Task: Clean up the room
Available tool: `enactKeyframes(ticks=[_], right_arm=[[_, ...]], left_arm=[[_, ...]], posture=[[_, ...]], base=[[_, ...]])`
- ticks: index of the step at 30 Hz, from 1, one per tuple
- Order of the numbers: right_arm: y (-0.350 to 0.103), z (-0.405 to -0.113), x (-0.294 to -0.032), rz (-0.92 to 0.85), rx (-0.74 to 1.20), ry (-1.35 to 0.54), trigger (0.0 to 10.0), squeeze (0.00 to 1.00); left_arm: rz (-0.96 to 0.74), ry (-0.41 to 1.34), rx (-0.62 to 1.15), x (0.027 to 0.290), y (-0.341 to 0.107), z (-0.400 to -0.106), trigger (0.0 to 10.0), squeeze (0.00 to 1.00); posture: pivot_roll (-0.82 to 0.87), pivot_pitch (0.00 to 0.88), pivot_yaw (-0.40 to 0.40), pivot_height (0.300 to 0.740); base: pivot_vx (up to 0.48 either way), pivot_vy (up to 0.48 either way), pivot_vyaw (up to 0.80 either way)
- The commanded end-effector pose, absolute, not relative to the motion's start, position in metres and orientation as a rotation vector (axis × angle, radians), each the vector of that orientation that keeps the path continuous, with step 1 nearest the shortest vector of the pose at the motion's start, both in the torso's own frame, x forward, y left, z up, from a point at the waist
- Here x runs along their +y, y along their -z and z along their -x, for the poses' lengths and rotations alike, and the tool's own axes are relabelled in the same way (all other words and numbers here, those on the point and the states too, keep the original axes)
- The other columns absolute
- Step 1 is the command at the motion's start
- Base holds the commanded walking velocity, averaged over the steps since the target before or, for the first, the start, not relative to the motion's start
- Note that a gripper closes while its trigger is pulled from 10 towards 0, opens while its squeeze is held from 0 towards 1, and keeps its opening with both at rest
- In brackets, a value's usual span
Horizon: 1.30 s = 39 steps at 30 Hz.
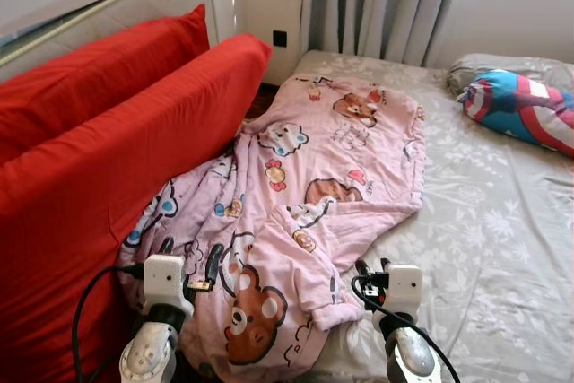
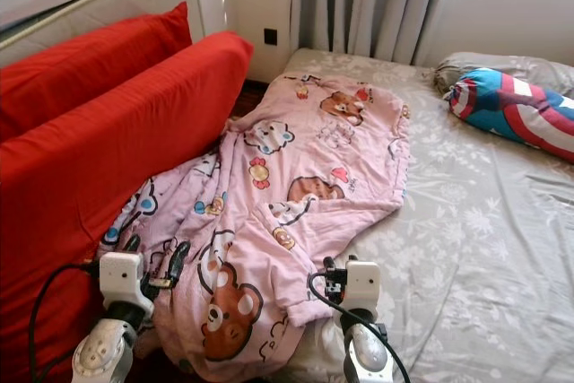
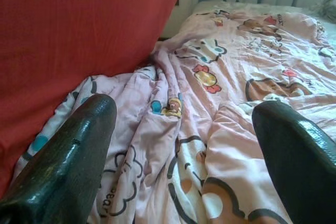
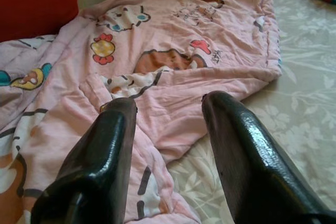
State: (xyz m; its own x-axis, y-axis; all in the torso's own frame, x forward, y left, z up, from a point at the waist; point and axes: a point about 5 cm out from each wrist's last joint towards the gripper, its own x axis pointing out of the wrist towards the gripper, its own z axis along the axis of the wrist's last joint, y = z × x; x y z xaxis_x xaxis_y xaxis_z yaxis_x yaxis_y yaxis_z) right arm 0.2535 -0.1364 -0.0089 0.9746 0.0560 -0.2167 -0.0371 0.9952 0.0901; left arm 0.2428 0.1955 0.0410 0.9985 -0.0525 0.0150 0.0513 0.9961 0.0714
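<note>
On the bed (image 1: pixel 502 221), the pink blanket (image 1: pixel 314 195) lay crumpled across the near-left part, one edge bunched against the red cushion (image 1: pixel 108 177). Left hand (image 3: pixel 184 145) was spread wide over the folds; right hand (image 4: pixel 168 114) also spread, at the blanket's near edge — neither was pinching anything. Risk: a grab takes just 1 loose layer, so the rest drags or snags on the cushion — bunching it worse.

Grey floral-sheeted bed (image 1: pixel 502 248) — grey curtains (image 1: pixel 386 2) behind, white wall (image 1: pixel 516 6), daylight at the window.
</note>
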Motion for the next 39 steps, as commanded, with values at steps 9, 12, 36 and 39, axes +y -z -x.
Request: enactKeyframes(ticks=[9,12,36,39], right_arm=[[0.012,-0.254,-0.135,-0.063,0.267,-0.043,10.0,0.00],[0.012,-0.255,-0.135,-0.062,0.271,-0.044,10.0,0.00],[0.011,-0.258,-0.131,-0.069,0.280,-0.074,10.0,0.00],[0.009,-0.258,-0.129,-0.088,0.255,-0.085,10.0,0.00]], left_arm=[[-0.066,0.064,-0.032,0.190,-0.055,-0.251,10.0,0.00],[-0.065,0.061,-0.033,0.191,-0.056,-0.252,10.0,0.00],[-0.053,0.069,-0.011,0.185,-0.058,-0.255,10.0,0.00],[-0.050,0.073,-0.005,0.185,-0.057,-0.255,10.0,0.00]], posture=[[-0.04,0.038,-0.040,0.736],[-0.04,0.044,-0.041,0.716],[-0.04,0.060,-0.044,0.666],[-0.04,0.061,-0.043,0.653]], base=[[0.000,0.000,0.00],[0.000,0.000,0.00],[0.000,0.000,0.00],[0.000,0.000,0.00]])
